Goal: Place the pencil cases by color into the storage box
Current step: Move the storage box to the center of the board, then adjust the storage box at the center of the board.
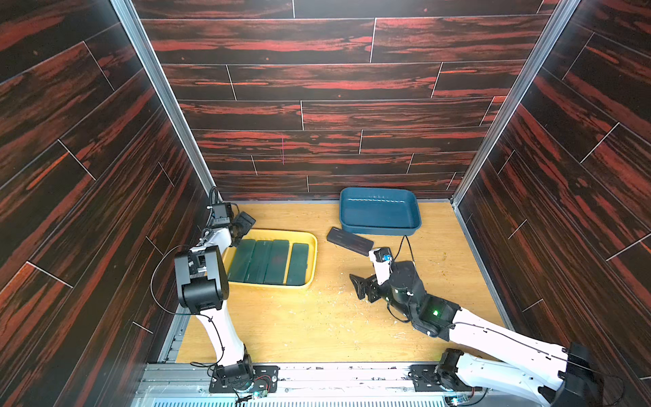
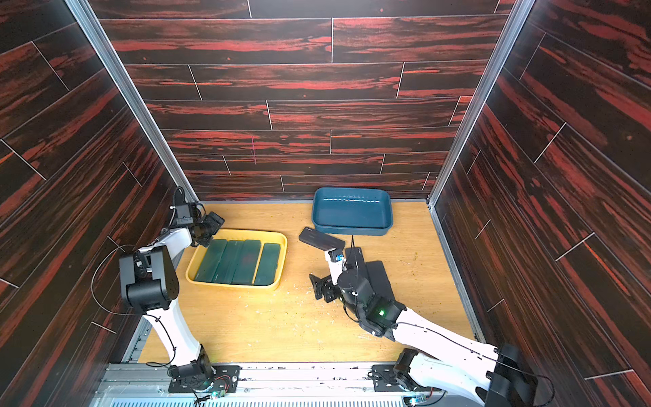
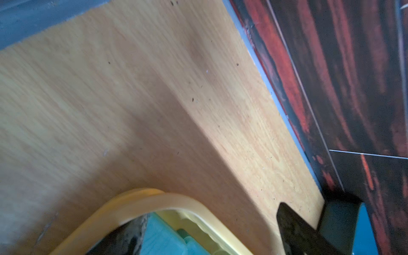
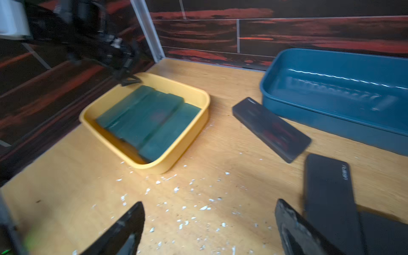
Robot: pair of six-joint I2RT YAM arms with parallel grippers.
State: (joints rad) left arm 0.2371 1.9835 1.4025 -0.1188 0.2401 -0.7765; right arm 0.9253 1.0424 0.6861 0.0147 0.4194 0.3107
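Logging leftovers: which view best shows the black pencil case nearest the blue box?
Right wrist view: the black pencil case shows whole and large. Both top views show it small; left wrist view, not recognizably.

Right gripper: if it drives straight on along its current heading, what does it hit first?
Probably the table itself, at the white crumbs: the open right gripper aims down between the yellow tray and a black pencil case. Depth is uncertain.
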